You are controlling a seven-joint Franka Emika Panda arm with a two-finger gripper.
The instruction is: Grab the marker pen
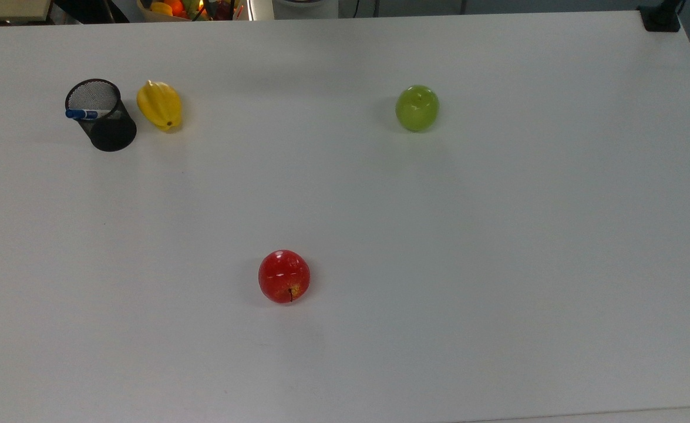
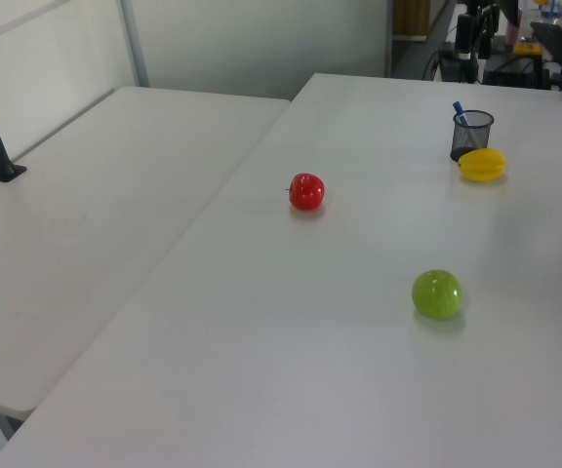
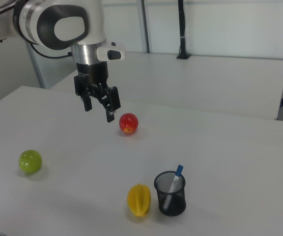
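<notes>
The marker pen (image 1: 88, 114) stands slanted inside a black mesh pen cup (image 1: 108, 130) at the top view's upper left, its blue cap poking over the rim. In the right view the marker pen (image 3: 173, 185) leans in the cup (image 3: 170, 197) at the lower middle, and in the left view its blue cap (image 2: 460, 113) rises from the cup (image 2: 471, 136) at the far right. My gripper (image 3: 99, 111) hangs open and empty above the table in the right view, well up and to the left of the cup, close to the red apple (image 3: 128, 123).
A yellow starfruit (image 1: 160, 105) lies right beside the cup. A green apple (image 1: 417, 107) and a red apple (image 1: 284, 276) sit apart on the white table (image 1: 497, 247). A black post base (image 1: 660, 17) stands at the top view's upper right corner.
</notes>
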